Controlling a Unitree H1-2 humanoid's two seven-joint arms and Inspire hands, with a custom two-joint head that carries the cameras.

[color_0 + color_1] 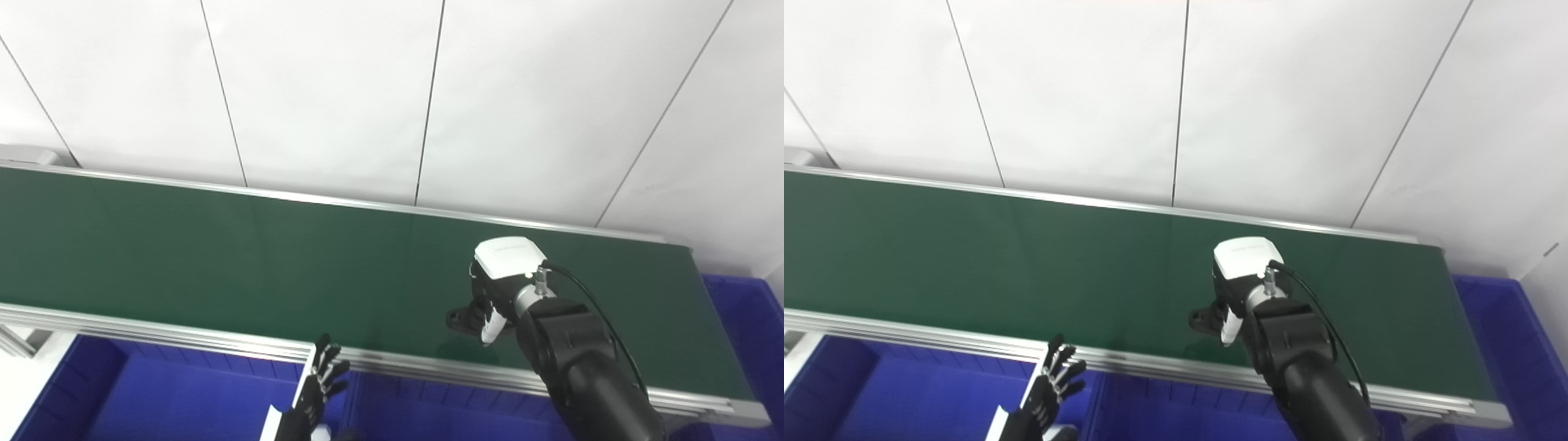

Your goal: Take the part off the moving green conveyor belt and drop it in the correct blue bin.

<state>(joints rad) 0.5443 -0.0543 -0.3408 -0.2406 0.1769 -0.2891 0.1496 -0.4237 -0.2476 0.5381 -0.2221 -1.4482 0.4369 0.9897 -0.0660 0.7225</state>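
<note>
The green conveyor belt (245,257) runs across the picture, and no part shows on it. My right hand (496,294) hangs over the belt's right portion with its white back cover facing up. Its fingers point down toward the belt and are mostly hidden under the hand. The thumb points down too, and a black part shows in the hand, sticking out to the left. My left hand (321,380) stands low at the belt's front rail over a blue bin (184,392), open, with its fingers spread upward.
An aluminium rail (184,337) edges the belt's near side and another its far side. A second blue bin (747,318) sits past the belt's right end, and more blue bin space (441,416) lies below the rail. White wall panels stand behind.
</note>
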